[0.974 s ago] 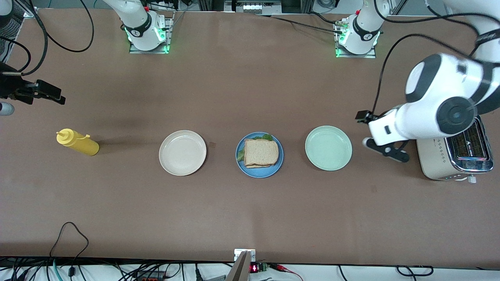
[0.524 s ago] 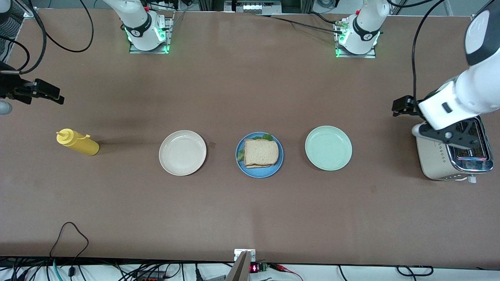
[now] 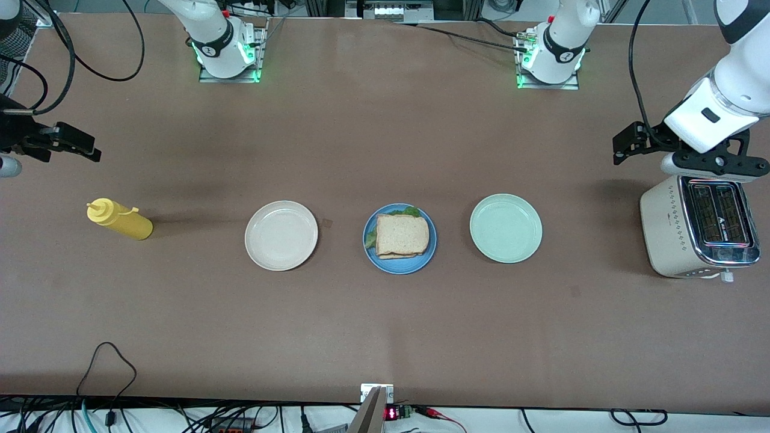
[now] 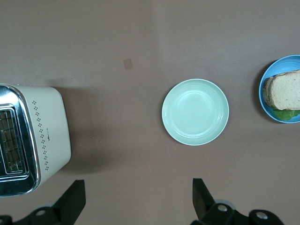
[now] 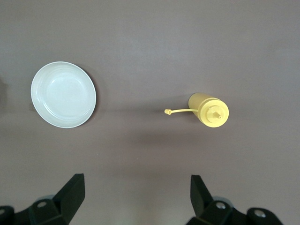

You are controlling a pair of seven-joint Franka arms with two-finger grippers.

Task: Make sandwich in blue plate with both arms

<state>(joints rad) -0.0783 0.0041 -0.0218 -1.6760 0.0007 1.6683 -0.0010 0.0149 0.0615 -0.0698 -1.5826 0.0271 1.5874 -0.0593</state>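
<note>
The sandwich (image 3: pixel 402 235) lies on the blue plate (image 3: pixel 399 268) in the middle of the table: a tan bread slice on top, green lettuce poking out at the edges. The left wrist view catches the sandwich (image 4: pixel 287 89) and the blue plate (image 4: pixel 272 69) at its edge. My left gripper (image 3: pixel 713 162) hangs high over the table beside the toaster, open and empty (image 4: pixel 137 192). At the right arm's end of the table my right gripper (image 3: pixel 15 141) is also raised, open (image 5: pixel 136 187), holding nothing, and waits there.
A beige plate (image 3: pixel 281 235) and a pale mint-green plate (image 3: pixel 506 228) flank the blue plate, both bare. A cream toaster (image 3: pixel 698 228) stands at the left arm's end. A yellow squeeze bottle (image 3: pixel 119 219) lies at the right arm's end.
My left arm has lifted and swung away from beside the mint-green plate, across the toaster, toward the bases' side of the table. The right arm has not moved.
</note>
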